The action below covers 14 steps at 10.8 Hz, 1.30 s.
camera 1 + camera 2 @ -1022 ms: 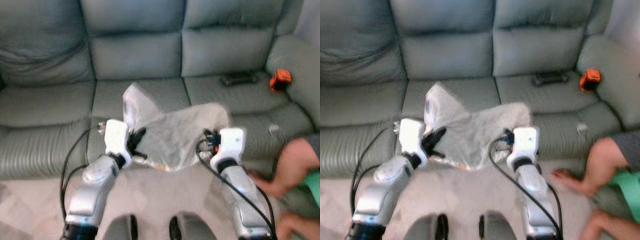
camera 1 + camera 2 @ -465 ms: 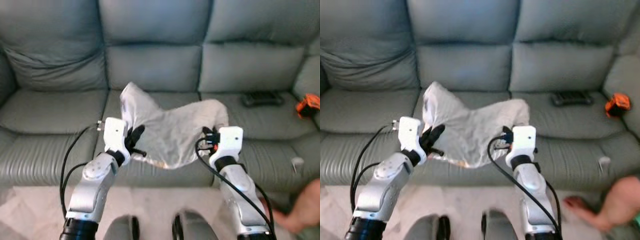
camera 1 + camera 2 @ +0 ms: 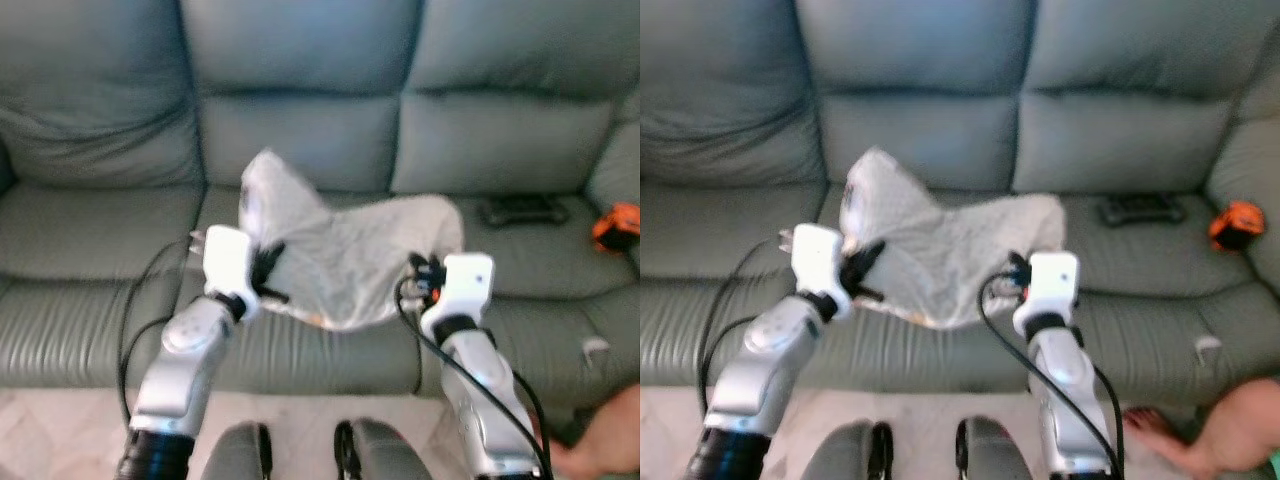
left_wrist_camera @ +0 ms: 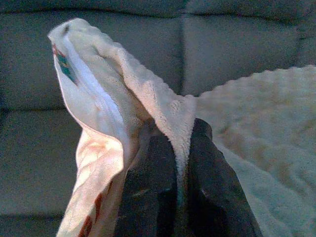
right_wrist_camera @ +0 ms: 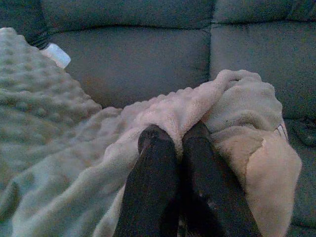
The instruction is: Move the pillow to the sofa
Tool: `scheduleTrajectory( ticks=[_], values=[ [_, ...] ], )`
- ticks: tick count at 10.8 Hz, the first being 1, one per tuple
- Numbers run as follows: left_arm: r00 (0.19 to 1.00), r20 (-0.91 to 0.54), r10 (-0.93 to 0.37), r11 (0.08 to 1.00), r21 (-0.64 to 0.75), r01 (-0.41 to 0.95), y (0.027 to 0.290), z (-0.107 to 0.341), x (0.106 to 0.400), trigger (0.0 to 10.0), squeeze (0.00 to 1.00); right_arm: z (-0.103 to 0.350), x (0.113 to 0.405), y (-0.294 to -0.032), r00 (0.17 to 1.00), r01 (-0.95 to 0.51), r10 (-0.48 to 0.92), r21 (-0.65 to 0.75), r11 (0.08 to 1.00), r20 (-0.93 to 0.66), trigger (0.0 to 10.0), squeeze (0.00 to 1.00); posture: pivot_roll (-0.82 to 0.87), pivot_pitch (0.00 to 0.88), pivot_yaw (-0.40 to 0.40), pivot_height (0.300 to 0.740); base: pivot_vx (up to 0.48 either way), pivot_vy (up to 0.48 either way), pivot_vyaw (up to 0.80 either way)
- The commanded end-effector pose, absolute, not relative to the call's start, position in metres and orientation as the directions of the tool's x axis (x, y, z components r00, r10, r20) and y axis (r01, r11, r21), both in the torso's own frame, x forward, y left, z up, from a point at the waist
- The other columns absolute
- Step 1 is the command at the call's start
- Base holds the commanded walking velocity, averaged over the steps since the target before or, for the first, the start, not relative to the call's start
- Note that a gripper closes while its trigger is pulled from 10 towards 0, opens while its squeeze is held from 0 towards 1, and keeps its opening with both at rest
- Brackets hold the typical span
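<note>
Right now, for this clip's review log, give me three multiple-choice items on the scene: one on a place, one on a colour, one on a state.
1. Where is the pillow?
A. held over the middle seat of the sofa
B. on the floor
C. on the sofa back

2. What colour is the small object at the sofa's right end?
A. blue
B. orange
C. white

3. How are the two tools set?
A. both open
B. one open
C. both shut on the pillow

Key: 1 A, it hangs between the arms above the seat; 2 B, plainly orange; 3 C, left tool and right tool pinch fabric.
</note>
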<state>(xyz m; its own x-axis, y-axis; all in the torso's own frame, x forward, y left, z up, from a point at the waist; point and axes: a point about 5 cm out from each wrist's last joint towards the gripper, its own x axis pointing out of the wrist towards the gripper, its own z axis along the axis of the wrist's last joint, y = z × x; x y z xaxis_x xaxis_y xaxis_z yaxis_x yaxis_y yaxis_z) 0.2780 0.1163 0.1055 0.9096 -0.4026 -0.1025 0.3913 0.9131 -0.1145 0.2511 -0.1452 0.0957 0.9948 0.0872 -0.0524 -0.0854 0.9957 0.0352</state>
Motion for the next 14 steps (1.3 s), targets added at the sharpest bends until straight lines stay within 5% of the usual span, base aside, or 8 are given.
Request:
scheduleTrajectory(
  ticks=[1,8,14],
  values=[
    [0.913,-0.096,-0.396,0.917,-0.097,0.388,0.118,0.105,0.28,10.0,0.0,0.099,0.247,-0.146,0.997,-0.071,0.073,0.046,0.996,-0.037,10.0,0.0,-0.1,0.239,0.002,0.74,0.0,0.0,0.0],
    [0.979,-0.071,-0.191,0.981,0.026,0.194,0.159,0.098,0.293,10.0,0.0,0.101,0.259,-0.149,0.998,-0.061,0.063,0.074,0.995,-0.028,10.0,0.0,-0.07,0.267,-0.018,0.635,0.0,0.0,0.0],
    [0.968,-0.055,-0.246,0.969,-0.005,0.246,0.153,0.097,0.297,10.0,0.0,0.098,0.264,-0.146,0.995,-0.088,0.09,0.059,0.994,-0.039,10.0,0.0,-0.07,0.255,-0.04,0.635,0.0,0.0,0.0]
  ],
)
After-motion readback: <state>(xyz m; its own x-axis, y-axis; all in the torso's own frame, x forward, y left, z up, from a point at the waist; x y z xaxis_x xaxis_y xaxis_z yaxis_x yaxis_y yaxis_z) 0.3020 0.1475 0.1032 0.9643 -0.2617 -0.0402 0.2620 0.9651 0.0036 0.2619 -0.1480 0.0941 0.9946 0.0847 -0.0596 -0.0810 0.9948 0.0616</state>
